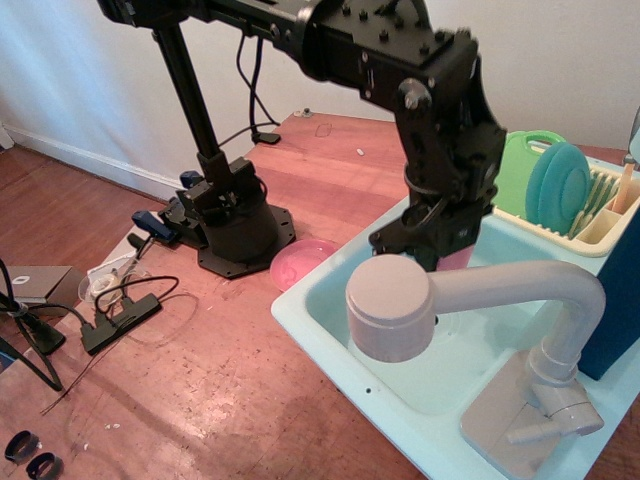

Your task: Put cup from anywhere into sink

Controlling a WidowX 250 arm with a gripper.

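My black gripper (440, 245) hangs over the basin of the light aqua sink (330, 315), just behind the round head of the grey-beige faucet (392, 307). It is shut on the small translucent pink cup (455, 257), whose lower edge shows below the fingers. The cup is held above the basin floor, and most of it is hidden by the gripper.
A flat pink plate (300, 262) lies on the wooden table left of the sink. The arm's black base (235, 230) stands behind it. A cream dish rack (580, 205) with a green board and a teal plate sits at the sink's far right. Cables lie at the left.
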